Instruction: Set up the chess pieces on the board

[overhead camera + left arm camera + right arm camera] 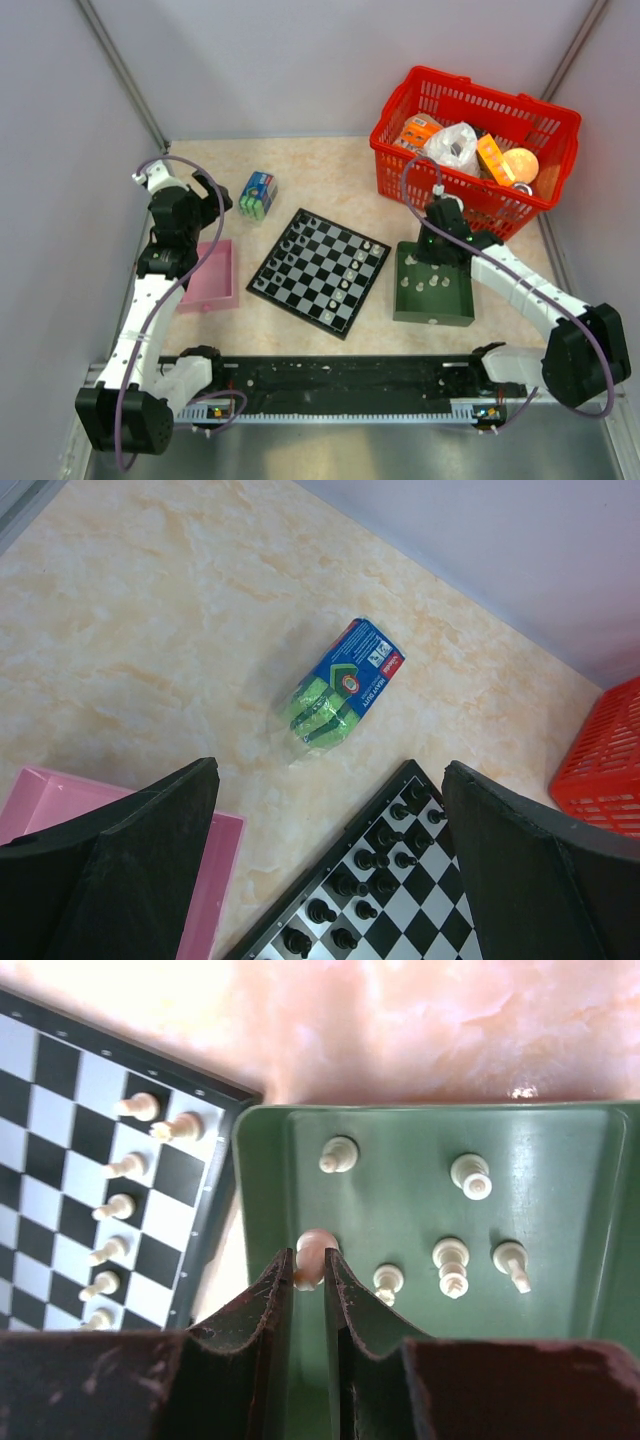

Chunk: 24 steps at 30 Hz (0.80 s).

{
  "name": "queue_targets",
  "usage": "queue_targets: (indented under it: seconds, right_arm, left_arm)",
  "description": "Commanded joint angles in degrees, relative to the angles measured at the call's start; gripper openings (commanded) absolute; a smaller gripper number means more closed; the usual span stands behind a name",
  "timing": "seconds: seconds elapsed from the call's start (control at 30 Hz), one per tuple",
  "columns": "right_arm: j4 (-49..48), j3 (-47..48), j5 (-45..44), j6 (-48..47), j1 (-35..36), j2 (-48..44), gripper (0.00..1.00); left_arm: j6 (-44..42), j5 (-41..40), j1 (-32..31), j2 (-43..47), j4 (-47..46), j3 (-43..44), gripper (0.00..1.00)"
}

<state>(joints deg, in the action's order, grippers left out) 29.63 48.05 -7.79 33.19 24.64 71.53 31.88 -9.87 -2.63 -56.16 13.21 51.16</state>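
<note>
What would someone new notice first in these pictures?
The bright red basket, packed with odds and ends in the far right corner, stands out most. Next comes the chessboard mid-table, only partly set up. Beside it, the right gripper pinches a pale chess piece just above the green tray.

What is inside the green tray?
Five loose pale chess pieces, plus a sixth piece pinched just above it by the right tool. The green tray's near part is hidden behind that tool in the right wrist view.

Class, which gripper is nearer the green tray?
Right. The right gripper is just above the green tray, closed on a pale chess piece. The left gripper hangs open left of the board, by the pink tray.
</note>
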Motion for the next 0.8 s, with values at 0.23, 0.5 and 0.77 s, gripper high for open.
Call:
queue_targets:
  seconds: [0.23, 0.5, 0.77]
  right_arm:
    - [-1.0, 8.6, 3.7, -0.5, 3.8, -0.2, 0.16]
    - [-5.5, 10.7, 5.8, 0.5, 7.6, 7.5, 0.16]
    - [-8.4, 11.3, 7.3, 0.6, 8.9, 13.6, 0.16]
  left_arm:
    - [0.8, 0.6, 0.4, 0.9, -3.0, -0.3, 0.99]
    - [0.6, 0.1, 0.5, 1.1, -2.7, -0.3, 0.99]
    - [0.3, -0.3, 0.6, 0.9, -2.8, -0.4, 0.99]
